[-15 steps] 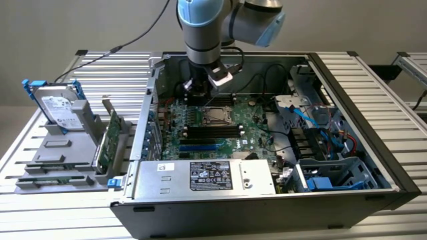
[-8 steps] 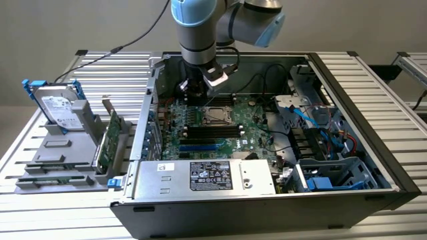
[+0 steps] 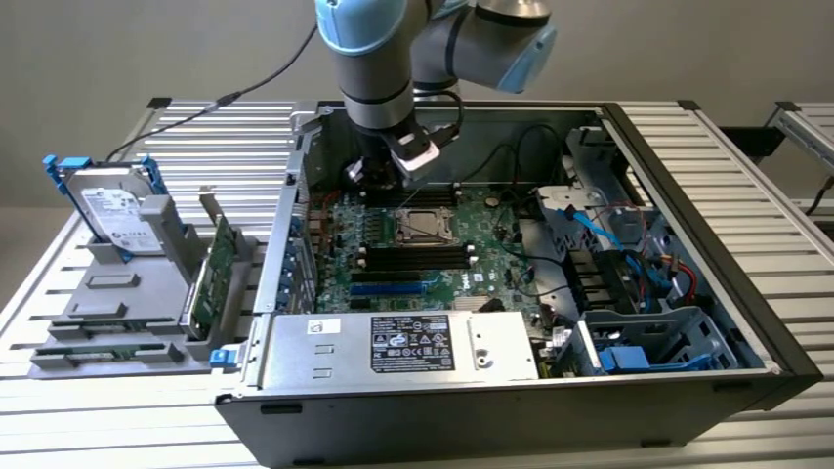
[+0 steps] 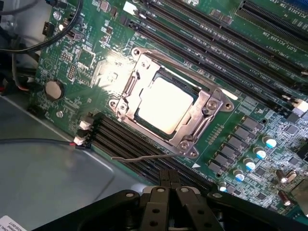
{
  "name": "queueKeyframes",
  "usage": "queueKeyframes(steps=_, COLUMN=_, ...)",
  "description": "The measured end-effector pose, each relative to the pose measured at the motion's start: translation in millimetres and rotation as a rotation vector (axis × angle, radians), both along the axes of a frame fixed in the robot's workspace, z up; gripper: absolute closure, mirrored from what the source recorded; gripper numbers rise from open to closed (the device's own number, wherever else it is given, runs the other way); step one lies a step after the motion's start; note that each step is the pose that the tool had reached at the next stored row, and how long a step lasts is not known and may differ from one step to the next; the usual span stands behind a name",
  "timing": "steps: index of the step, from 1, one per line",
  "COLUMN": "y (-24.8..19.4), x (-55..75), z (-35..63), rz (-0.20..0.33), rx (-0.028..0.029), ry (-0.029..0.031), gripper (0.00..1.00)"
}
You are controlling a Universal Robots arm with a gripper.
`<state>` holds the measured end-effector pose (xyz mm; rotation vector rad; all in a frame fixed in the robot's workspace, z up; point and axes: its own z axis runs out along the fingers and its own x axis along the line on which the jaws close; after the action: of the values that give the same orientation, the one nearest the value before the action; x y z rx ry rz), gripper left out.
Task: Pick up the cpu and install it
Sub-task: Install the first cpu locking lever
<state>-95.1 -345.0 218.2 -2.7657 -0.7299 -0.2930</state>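
While the cpu (image 4: 166,106) sits flat in its socket (image 4: 208,103), the hand (image 4: 168,185) hangs near it, closed with nothing in it. The cpu looks small, light, stiff and easy to hurt; its edges seem the safest hold.

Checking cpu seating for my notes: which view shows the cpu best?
The wrist view: the cpu lies inside its socket frame, silver top plain. The exterior view gives it as a small square on the motherboard.
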Motion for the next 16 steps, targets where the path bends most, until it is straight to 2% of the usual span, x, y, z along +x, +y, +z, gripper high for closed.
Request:
queueKeyframes(steps=2, y=-0.6, x=-0.9, z=-0.9, rz=0.006, rx=0.0002, ry=-0.0023, gripper=0.89)
queueKeyframes(steps=7, y=-2.8, x=-1.1, z=-4.0, rz=0.038, rx=0.0001, ry=-0.0024, gripper=0.89)
queueKeyframes(steps=9, y=-3.8, x=-1.1, z=-4.7, rz=0.048, rx=-0.0002, ry=-0.0064, gripper=0.89)
queueKeyframes(steps=12, y=-4.0, x=-1.0, z=-6.2, rz=0.053, rx=-0.0011, ry=-0.0226, gripper=0.89)
queueKeyframes(steps=16, y=-4.1, x=-1.1, z=-8.5, rz=0.053, rx=-0.0058, ry=-0.0489, gripper=0.89)
